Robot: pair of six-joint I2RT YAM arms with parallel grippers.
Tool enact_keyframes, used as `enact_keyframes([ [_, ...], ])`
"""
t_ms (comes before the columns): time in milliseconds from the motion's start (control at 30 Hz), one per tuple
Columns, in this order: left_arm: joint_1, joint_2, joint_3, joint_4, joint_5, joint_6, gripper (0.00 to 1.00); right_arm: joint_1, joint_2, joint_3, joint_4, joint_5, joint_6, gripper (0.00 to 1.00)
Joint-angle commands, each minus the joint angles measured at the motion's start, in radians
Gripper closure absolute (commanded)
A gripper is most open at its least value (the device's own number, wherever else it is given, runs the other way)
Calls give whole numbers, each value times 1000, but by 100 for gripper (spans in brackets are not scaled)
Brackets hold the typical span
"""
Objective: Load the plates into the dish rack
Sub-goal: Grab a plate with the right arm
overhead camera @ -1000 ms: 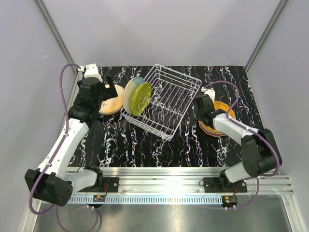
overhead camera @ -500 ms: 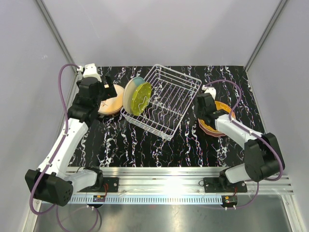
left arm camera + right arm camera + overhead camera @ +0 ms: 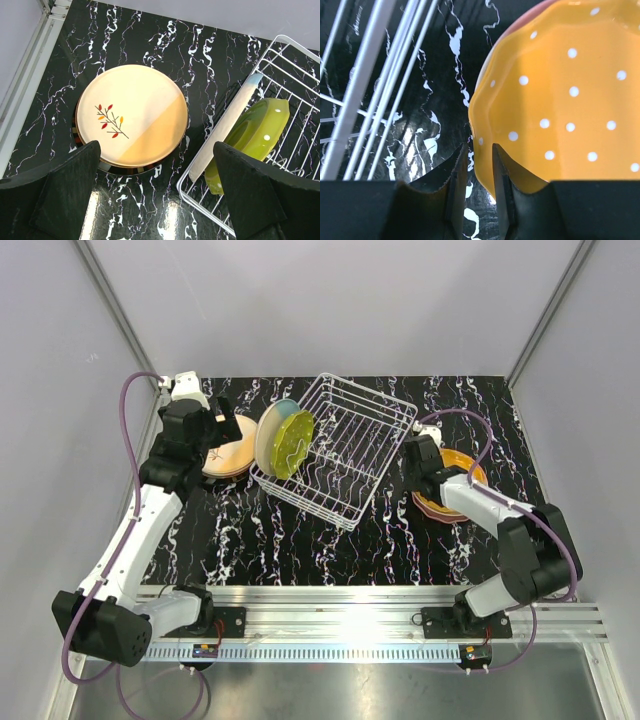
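The white wire dish rack point(image 3: 345, 523) stands mid-table and holds a cream-blue plate point(image 3: 268, 435) and a yellow-green plate point(image 3: 293, 443) upright at its left end. A peach plate with a sprig motif point(image 3: 132, 115) tops a stack left of the rack. My left gripper point(image 3: 156, 146) hovers open above this stack's near edge, holding nothing. An orange white-dotted plate point(image 3: 560, 100) tops a stack right of the rack, over a pink plate point(image 3: 435, 508). My right gripper point(image 3: 479, 150) has its jaws open narrowly around the orange plate's left rim.
A dark plate rim point(image 3: 120, 170) shows under the peach plate. The rack's rim point(image 3: 200, 207) lies close to the left stack, and rack wires point(image 3: 375, 75) run just left of my right gripper. A metal rail borders the table's left edge point(image 3: 30, 65).
My right gripper shifted slightly at the orange plate's rim and came back. The left arm and the plates have not visibly moved.
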Motion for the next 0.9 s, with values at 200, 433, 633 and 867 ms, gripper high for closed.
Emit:
enact_keyframes([
  [200, 11, -13, 44, 28, 27, -13, 1, 0, 49, 45, -7, 5, 23, 70],
  [433, 16, -15, 46, 27, 31, -15, 1, -1, 52, 87, -40, 63, -3, 89],
  [633, 20, -18, 46, 25, 34, -15, 1, -1, 14, 124, -80, 87, -18, 100],
  [867, 22, -36, 46, 25, 40, -21, 1, -1, -77, 133, -132, 110, -35, 100],
])
